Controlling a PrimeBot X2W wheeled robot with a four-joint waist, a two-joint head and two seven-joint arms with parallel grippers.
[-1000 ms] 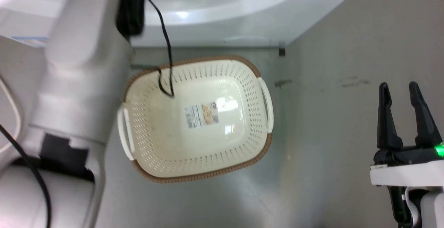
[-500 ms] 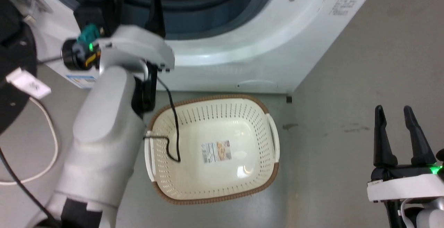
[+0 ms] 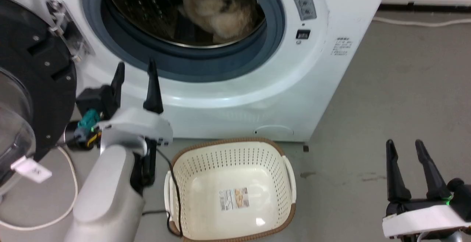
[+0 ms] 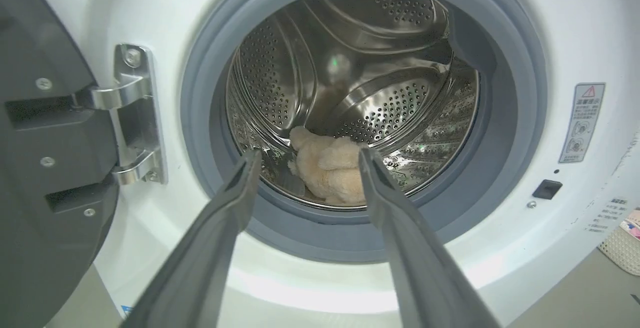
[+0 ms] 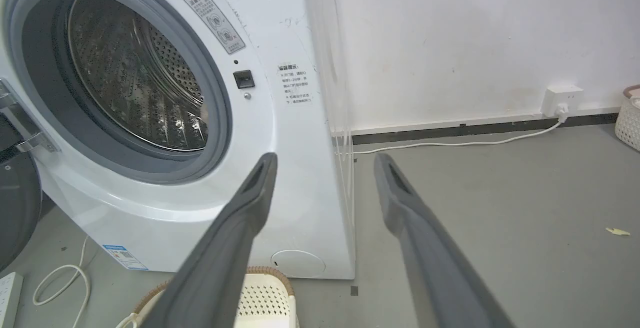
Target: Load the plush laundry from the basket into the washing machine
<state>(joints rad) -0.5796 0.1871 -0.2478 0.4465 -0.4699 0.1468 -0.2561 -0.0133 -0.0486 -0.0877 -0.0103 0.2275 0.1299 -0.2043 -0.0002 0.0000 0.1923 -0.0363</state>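
A grey concrete floor runs back to a white wall. Nearest in the head view, at 6 o'clock, the basket stands just before the washing machine, its floor label in plain sight. At 4 o'clock the right tool hovers over the floor, fingers spread, holding nothing. At 9 o'clock the left tool points at the drum mouth, fingers likewise parted around nothing. Beside it, at the far left, the round door hangs open. Farthest, at 12 o'clock, the plush laundry lies inside the steel drum, low behind the gasket.
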